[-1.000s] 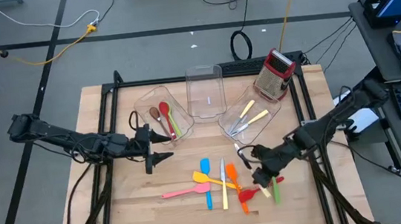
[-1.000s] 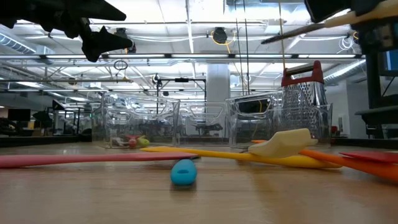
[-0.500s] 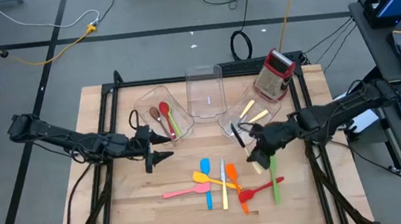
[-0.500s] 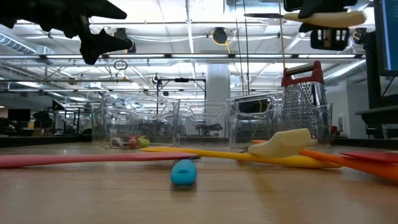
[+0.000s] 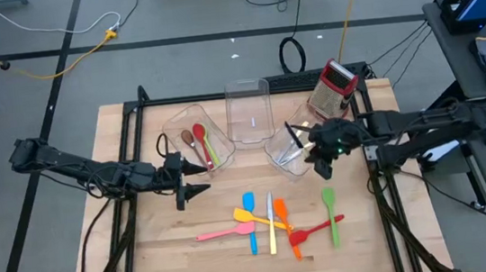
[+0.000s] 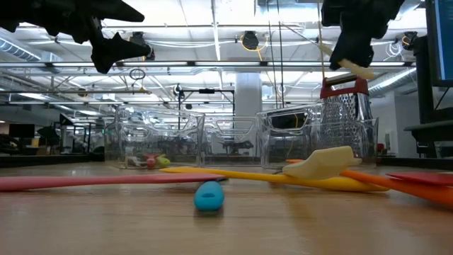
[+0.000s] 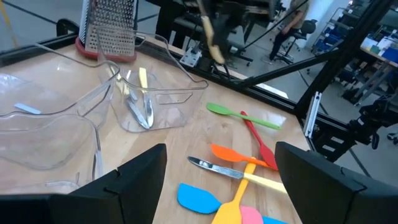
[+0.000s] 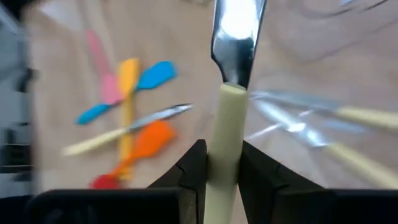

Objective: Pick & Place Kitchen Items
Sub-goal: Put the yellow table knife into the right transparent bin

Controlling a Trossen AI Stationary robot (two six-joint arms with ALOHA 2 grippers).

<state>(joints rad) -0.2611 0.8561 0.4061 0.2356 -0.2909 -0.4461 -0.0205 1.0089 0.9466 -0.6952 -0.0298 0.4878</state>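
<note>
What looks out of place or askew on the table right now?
The box grater stands upright behind the right bin. The other utensils lie loose on the wood, with the orange spatula crossing the red one. The right gripper holds a cream-handled utensil above that bin.

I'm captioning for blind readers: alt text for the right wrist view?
The right gripper holds a cream-handled knife upright, its metal blade pointing away over a clear bin that holds more cutlery. Beyond lie colourful spatulas on the wooden table.
</note>
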